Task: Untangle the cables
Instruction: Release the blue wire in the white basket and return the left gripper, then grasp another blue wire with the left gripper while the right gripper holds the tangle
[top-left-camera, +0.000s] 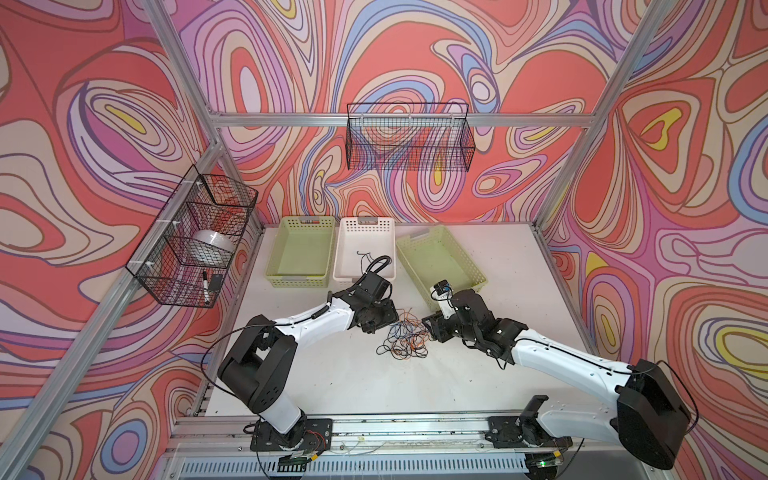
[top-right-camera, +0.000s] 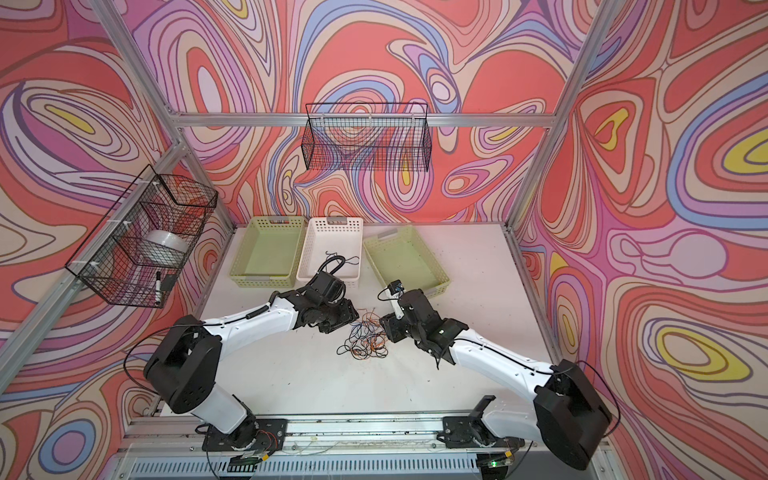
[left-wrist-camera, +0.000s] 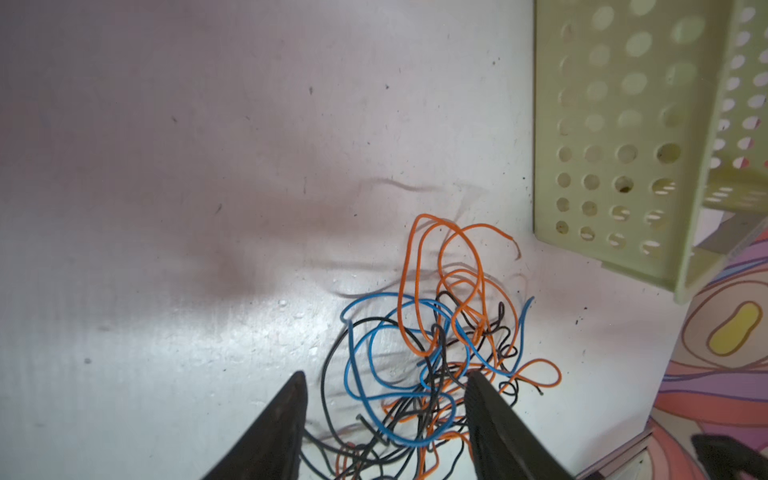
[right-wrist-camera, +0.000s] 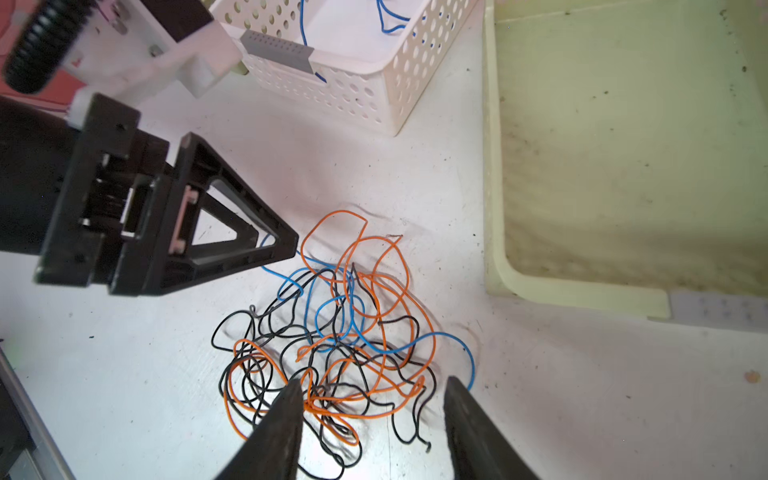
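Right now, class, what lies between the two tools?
The tangled orange, blue and black cables lie between the left tool and right tool, as both top views show.

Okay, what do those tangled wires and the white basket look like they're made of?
The cables look like thin wire in smooth, slightly glossy plastic insulation, orange, blue and black; they hold springy loops. The white basket looks like moulded plastic, matte, with rows of round holes and a thin rim.
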